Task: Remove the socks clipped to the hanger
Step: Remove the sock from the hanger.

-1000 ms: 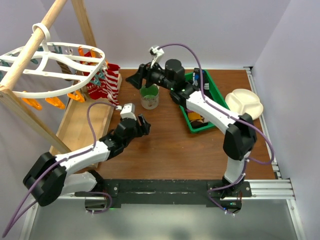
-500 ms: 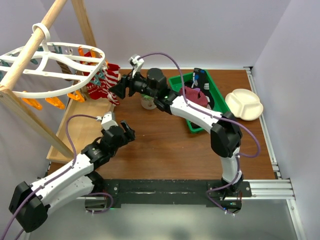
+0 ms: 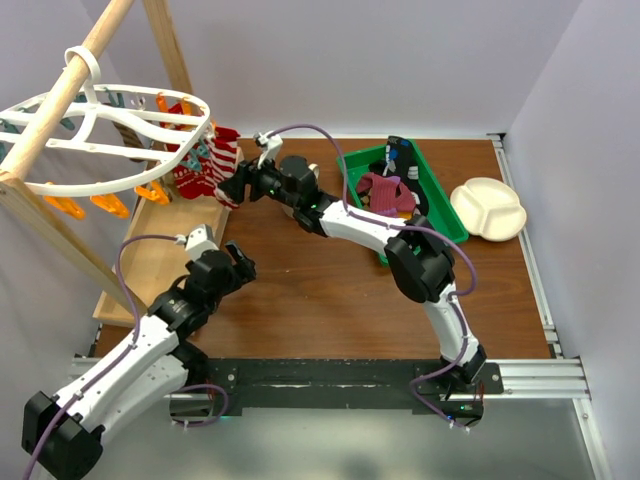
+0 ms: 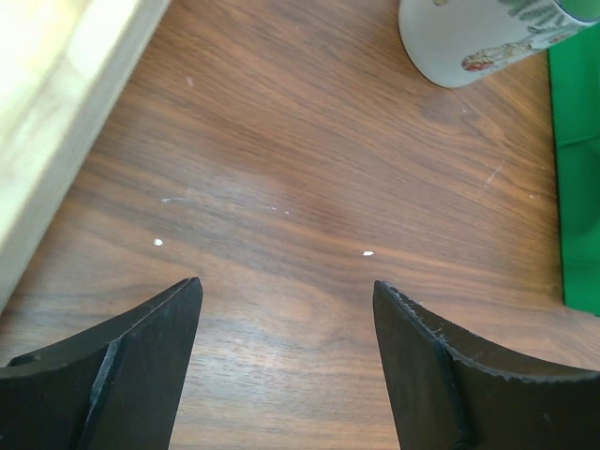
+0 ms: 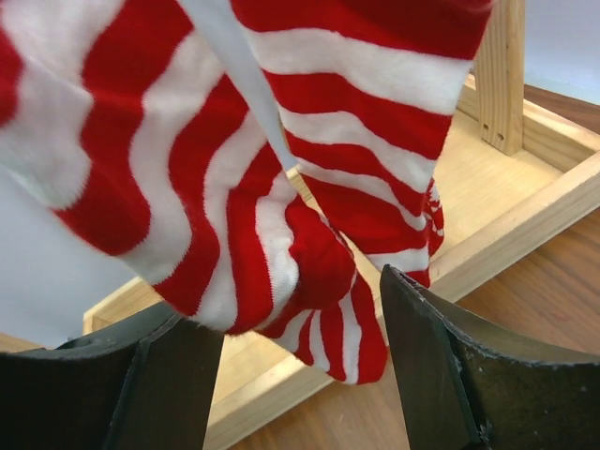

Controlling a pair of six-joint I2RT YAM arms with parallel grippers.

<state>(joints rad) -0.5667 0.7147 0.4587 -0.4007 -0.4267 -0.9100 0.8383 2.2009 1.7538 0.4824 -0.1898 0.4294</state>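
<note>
Socks (image 5: 281,178), red-striped with tops cut off, hang between the spread jaws of the right end effector (image 5: 286,309); the left end effector (image 4: 286,286) gapes above the tabletop (image 4: 281,141), with a mug (image 4: 478,37) partly cropped.

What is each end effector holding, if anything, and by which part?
Nothing. The left end effector hangs open over the table; the right end effector is open, the lower end of the striped sock between its jaws, unclamped.
</note>
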